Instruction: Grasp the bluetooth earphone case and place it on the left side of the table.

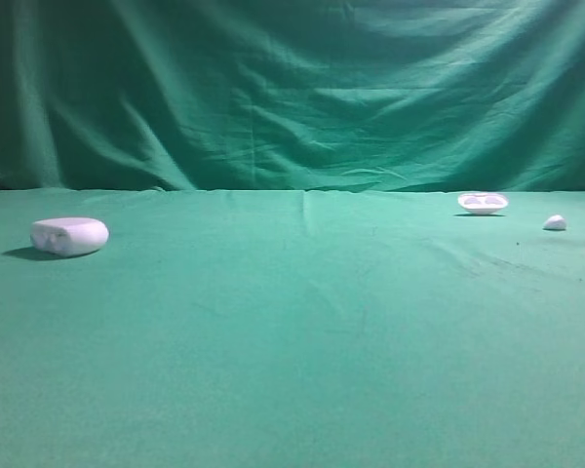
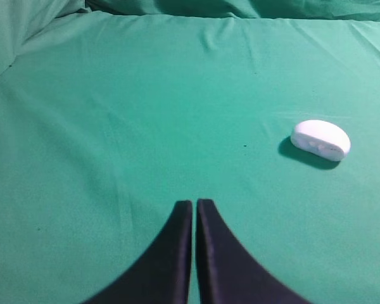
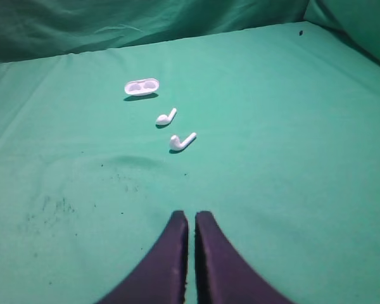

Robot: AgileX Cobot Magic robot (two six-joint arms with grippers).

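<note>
The white rounded earphone case [image 1: 69, 236] lies on the green table [image 1: 292, 341] at the far left. It also shows in the left wrist view [image 2: 320, 139], ahead and to the right of my left gripper [image 2: 194, 202], which is shut and empty above the cloth. My right gripper [image 3: 191, 215] is shut and empty too, well short of the small white pieces. Neither gripper shows in the exterior high view.
A flat white dish-like piece with two hollows [image 1: 483, 202] lies at the back right; it also shows in the right wrist view [image 3: 141, 86]. Two white earbuds [image 3: 166, 118] [image 3: 182, 142] lie near it. A small white piece [image 1: 555, 223] sits at the far right. A green cloth backdrop [image 1: 292, 88] hangs behind.
</note>
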